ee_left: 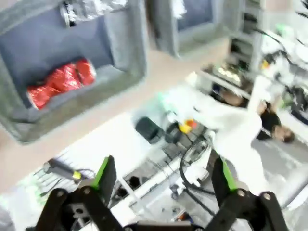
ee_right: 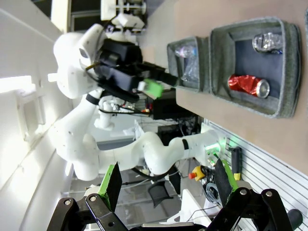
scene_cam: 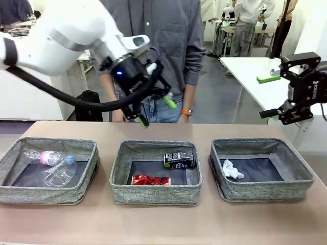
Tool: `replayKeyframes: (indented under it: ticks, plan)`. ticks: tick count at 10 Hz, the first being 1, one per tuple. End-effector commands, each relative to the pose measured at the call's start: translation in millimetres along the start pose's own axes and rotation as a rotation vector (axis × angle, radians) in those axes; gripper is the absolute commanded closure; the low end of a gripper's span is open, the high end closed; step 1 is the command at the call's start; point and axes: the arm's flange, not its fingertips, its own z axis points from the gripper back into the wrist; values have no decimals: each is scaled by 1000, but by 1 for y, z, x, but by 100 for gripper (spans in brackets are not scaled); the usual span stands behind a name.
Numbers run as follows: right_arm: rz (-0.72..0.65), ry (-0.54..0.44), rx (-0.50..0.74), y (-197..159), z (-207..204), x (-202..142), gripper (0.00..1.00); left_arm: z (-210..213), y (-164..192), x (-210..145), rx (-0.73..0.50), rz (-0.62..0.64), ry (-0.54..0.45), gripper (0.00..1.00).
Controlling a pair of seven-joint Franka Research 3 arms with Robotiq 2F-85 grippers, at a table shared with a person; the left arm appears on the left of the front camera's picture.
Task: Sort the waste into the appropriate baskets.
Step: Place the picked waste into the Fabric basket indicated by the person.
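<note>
Even, bright indoor light fills the front view, sharp from edge to edge; soft shadows sit inside the three baskets and a faint sheen lies on the tan surface. The left wrist view is smeared by motion blur: the red can reads as a streaked patch, the floor clutter beyond it washed out and overexposed, while the left end effector stays fairly crisp. The right wrist view is sharper, with wide-angle bending at its edges and white glare blowing out the wall at left.
</note>
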Motion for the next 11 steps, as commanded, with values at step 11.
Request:
replayKeyframes:
  ticks: [11]
  plan:
    - [-13,-1,11,2,0,-1,0,78,119,-97,-528,76,-517,0]
